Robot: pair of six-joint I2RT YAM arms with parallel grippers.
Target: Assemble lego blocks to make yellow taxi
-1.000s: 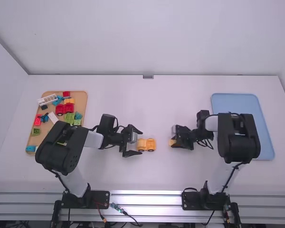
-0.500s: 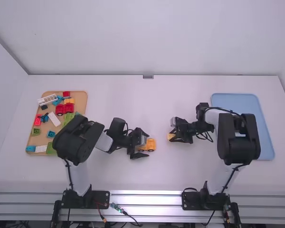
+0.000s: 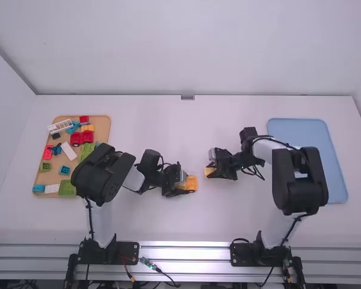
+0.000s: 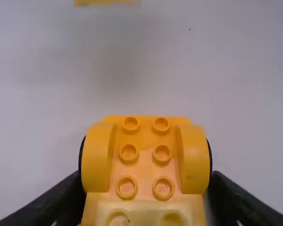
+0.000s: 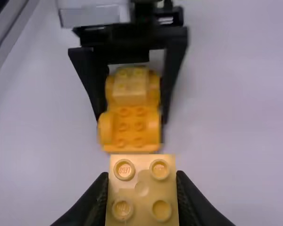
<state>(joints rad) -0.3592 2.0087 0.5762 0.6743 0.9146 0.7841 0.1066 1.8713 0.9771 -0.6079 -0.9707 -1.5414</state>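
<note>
Around the orange-yellow car base (image 3: 191,183), mid-table, my left gripper (image 3: 182,185) is closing. The left wrist view has the car base (image 4: 146,160), studs up with wheel arches at its sides, between the fingers of my left gripper (image 4: 146,188); a paler yellow brick (image 4: 144,212) sits on it. A little to the right, my right gripper (image 3: 213,171) holds a light yellow block (image 3: 210,171). The right wrist view shows that studded block (image 5: 141,188) pinched in my right gripper (image 5: 142,188), near the car base (image 5: 132,129).
At the left, a wooden tray (image 3: 39,180) carries several red, green, blue, white and orange pieces. A blue tray (image 3: 340,180) lies at the right, beside and partly behind the right arm.
My left gripper moved right over the car base, and its fingers began closing on it. My right gripper, with the yellow block, moved left and up, nearer the car base.
</note>
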